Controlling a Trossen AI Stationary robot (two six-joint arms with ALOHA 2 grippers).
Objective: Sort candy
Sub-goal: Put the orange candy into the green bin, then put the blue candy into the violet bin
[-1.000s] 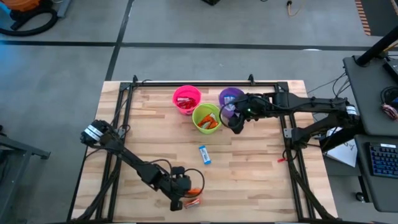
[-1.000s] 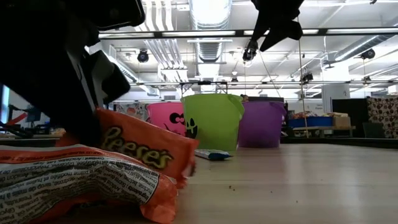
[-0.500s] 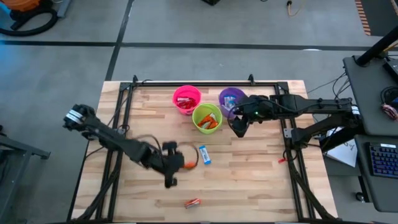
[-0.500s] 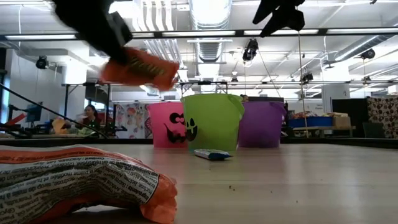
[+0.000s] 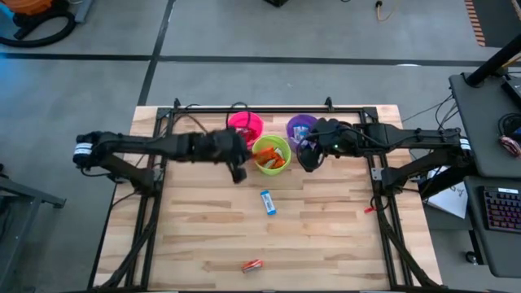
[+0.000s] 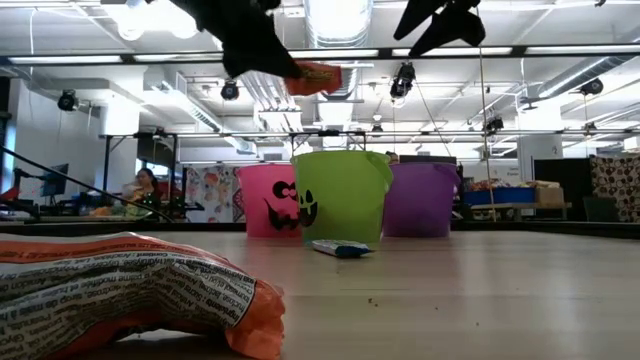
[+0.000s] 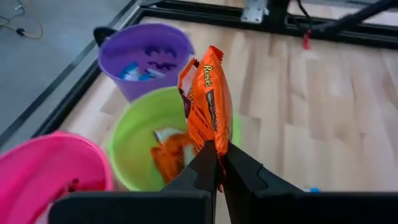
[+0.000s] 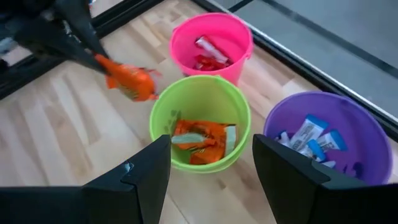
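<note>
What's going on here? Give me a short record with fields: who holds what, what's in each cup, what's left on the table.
left end effector: shut on orange candy, beside the green cup
right end effector: open, empty, above the cups
pink cup: red candies
green cup: orange candies
purple cup: blue-and-white candies
loose on table: blue candy, red-orange candy

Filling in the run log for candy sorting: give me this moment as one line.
left gripper: shut on orange candy, beside green cup | right gripper: open, above cups | blue candy, one orange candy: on table
</note>
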